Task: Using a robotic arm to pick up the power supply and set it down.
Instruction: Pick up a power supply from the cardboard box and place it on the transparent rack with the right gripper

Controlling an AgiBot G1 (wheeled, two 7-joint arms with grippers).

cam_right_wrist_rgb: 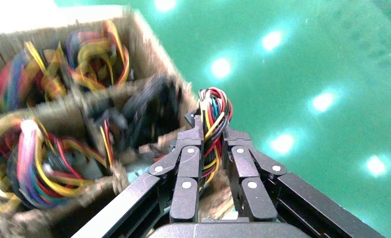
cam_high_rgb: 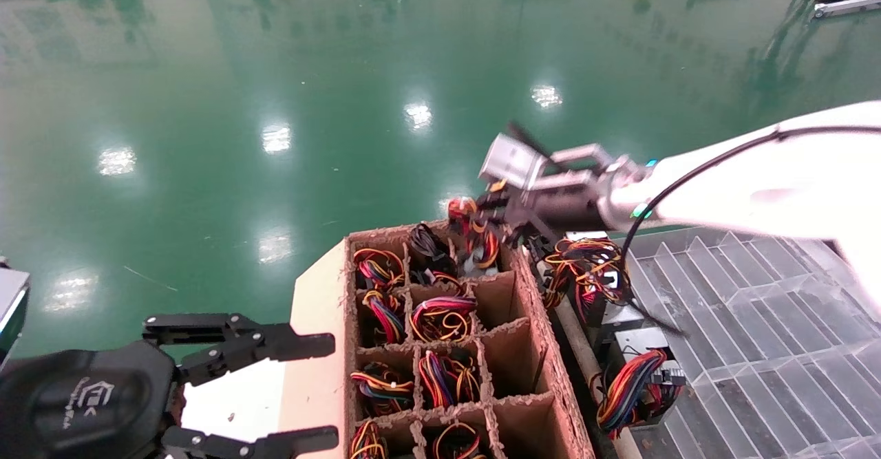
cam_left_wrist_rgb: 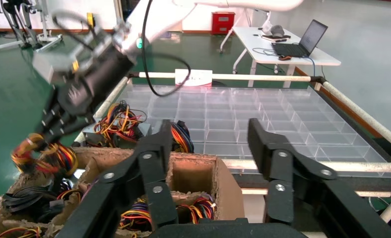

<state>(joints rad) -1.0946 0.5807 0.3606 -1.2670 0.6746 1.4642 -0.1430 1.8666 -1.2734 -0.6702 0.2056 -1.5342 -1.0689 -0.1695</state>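
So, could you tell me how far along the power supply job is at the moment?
Done: two power supplies already lie beside the clear tray. In hand: the right gripper is shut on the wire bundle of another unit, above the far end of the cardboard box. Left: carrying it across and setting it down. The left gripper hangs open near the box.

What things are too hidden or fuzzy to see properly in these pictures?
- Power supply: the right wrist view shows only its wire bundle, pinched in the right gripper; the fingers hide any metal box.
- Cardboard box: in the head view its near cells are cut off by the picture's edge.
- Left gripper: the head view's edge cuts off its base; it hovers open beside the box.
- Box contents in the right wrist view: smeared by motion blur.
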